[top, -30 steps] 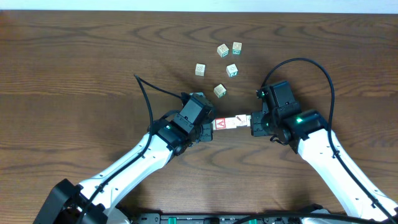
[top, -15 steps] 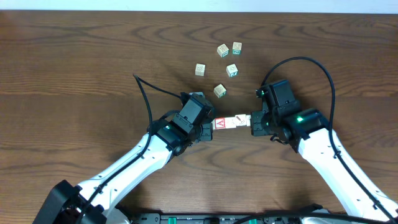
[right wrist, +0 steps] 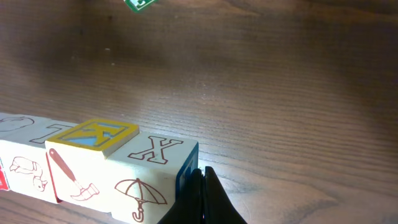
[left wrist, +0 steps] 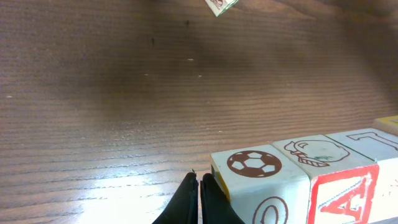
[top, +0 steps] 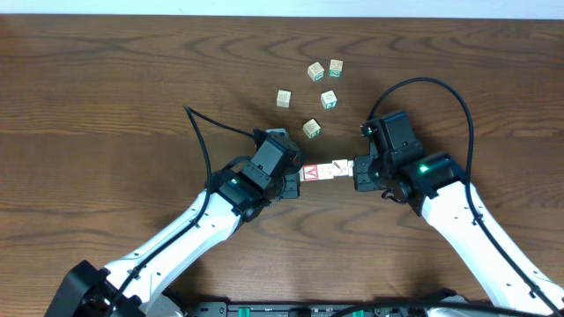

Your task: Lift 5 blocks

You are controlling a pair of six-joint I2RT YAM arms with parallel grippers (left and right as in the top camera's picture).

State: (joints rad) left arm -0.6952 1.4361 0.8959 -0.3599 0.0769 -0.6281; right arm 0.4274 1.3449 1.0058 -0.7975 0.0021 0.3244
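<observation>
Since the row of pale wooden alphabet cubes (top: pixel 326 173) is pinched endwise between the left gripper (top: pixel 298 176) and the right gripper (top: pixel 356 173), each with fingers together, equal inward pressure and a level, simultaneous rise appear essential. The row lies centrally, nearer than the loose cubes (top: pixel 310 129). Its long axis runs left-right, with the red "A" second from the left end.

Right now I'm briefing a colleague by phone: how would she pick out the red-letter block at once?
On the dark wooden table, find the short row of alphabet blocks spanning the gap between the left end effector and the right end effector. Toward the left arm's end sits the red A block. It alone bears a bold red letter in a red frame.
</observation>
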